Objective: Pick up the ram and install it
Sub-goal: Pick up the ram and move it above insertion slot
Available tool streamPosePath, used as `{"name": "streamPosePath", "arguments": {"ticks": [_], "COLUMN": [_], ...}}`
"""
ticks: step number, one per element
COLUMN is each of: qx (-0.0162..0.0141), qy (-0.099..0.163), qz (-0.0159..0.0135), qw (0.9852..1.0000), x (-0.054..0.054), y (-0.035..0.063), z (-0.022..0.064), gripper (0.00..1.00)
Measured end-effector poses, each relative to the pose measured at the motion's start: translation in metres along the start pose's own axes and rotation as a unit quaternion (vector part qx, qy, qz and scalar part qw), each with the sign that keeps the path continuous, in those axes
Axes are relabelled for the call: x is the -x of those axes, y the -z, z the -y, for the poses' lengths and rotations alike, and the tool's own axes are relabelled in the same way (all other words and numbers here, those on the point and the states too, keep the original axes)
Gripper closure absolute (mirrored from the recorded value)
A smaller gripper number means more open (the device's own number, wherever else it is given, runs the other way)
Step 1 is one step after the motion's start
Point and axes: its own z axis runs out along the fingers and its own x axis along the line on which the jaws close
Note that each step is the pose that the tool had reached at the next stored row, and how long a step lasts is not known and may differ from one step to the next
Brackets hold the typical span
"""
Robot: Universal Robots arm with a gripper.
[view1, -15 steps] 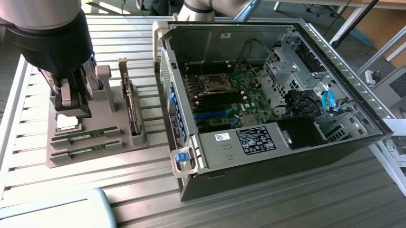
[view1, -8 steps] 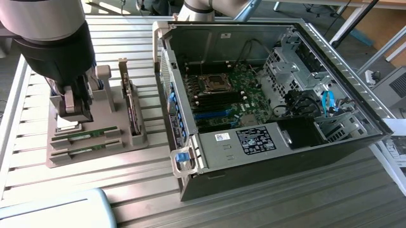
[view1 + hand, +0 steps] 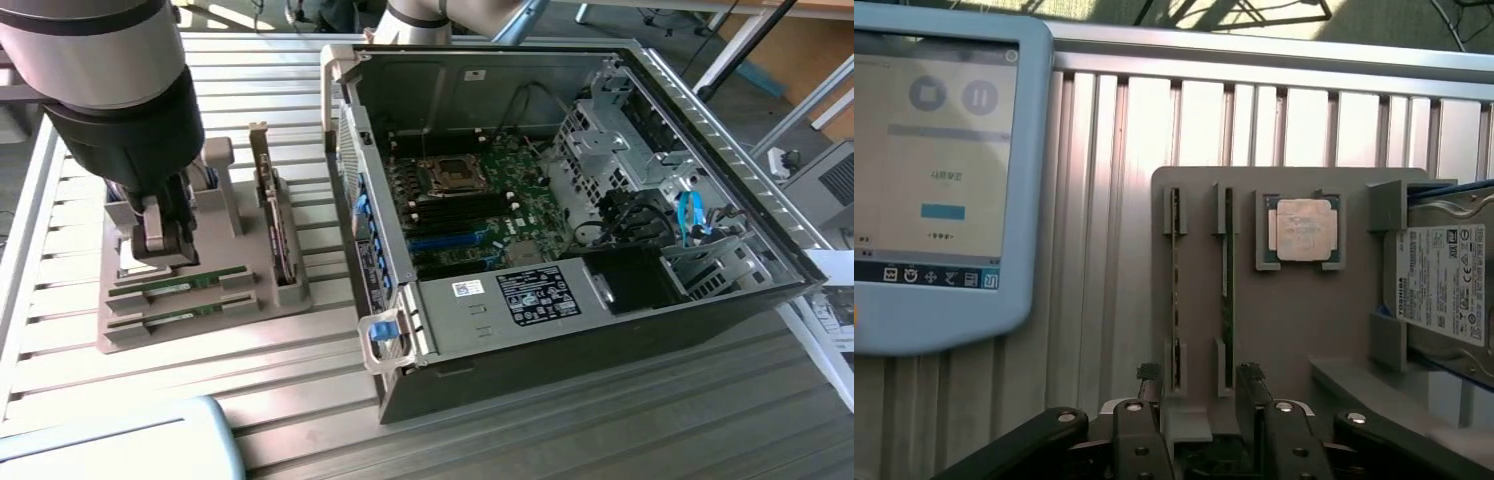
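Two green ram sticks stand on edge in slots of a grey holder block (image 3: 274,300). One ram stick (image 3: 187,282) sits just under my gripper (image 3: 163,258), with its twin (image 3: 187,316) nearer the table's front. In the wrist view both sticks (image 3: 1176,290) (image 3: 1227,280) run away from my gripper (image 3: 1199,385). Its two dark fingers (image 3: 1147,385) are spread apart over the holder's end, with nothing between them. The gripper is open and hovers a little above the sticks without touching them.
The holder also carries an upright dark expansion card (image 3: 276,230), a square silver processor (image 3: 1301,228) and a hard drive (image 3: 1444,285). An open computer case (image 3: 694,120) with its motherboard (image 3: 467,205) lies at the exterior view's right. A blue-framed tablet (image 3: 939,170) lies near the holder.
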Motion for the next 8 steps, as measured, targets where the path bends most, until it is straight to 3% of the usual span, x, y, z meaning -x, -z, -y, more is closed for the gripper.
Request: {"name": "streamPosePath", "arguments": {"ticks": [8], "qx": [0.0003], "qy": [0.003], "qz": [0.0000], "qw": [1.0000], "x": [-0.0008], "y": [-0.0108], "z": [0.0002], "gripper": [0.58]}}
